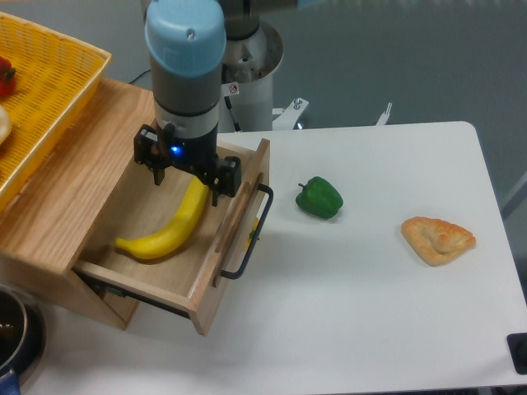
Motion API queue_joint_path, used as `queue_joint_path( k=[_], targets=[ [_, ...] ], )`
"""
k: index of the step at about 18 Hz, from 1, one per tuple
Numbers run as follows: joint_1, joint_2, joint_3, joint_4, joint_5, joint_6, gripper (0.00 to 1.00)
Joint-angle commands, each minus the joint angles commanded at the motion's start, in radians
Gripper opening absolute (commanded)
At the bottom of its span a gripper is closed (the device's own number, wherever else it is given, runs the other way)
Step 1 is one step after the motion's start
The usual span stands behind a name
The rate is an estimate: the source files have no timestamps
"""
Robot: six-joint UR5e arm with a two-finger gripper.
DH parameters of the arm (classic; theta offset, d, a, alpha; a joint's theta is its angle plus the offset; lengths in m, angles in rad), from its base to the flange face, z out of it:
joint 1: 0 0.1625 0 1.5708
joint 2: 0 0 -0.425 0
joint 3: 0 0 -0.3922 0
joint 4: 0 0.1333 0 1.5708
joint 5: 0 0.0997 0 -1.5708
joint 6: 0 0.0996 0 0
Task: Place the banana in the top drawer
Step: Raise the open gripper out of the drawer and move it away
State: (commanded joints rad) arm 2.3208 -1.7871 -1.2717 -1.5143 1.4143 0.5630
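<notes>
The banana (169, 230) lies inside the top drawer (169, 280), which is pulled out from its wooden cabinet (74, 177); the fruit runs diagonally, its lower end near the drawer's left side and its upper end under the gripper (191, 183). The arm's gripper hangs right over that upper end, and the jaws are spread, not pinching the banana. The drawer's black wire handle (247, 234) faces the white desk (370, 329). On the desk, a green bell pepper (319, 198) sits near the handle, and a tan pastry (438, 239) lies further right. A yellow wicker basket (49, 90) rests on the cabinet top.
</notes>
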Motion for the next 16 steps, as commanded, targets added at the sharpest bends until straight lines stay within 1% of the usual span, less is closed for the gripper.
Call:
queue_joint_path(
  k=[2,3,6,9,11,13,16],
  targets=[
    [0.04,-0.005,0.0,0.052,0.002,0.023,1.0],
    [0.055,-0.009,0.0,0.066,0.005,0.046,1.0],
    [0.106,-0.026,-0.005,0.092,0.02,0.145,1.0],
    [0.167,-0.051,-0.006,0.1,0.029,0.245,1.0],
    [0.202,-0.066,-0.005,0.126,0.041,0.281,1.0],
    [0.23,-0.089,-0.002,0.173,0.044,0.291,1.0],
    [0.239,-0.129,-0.002,0.19,0.106,0.334,1.0]
  ],
)
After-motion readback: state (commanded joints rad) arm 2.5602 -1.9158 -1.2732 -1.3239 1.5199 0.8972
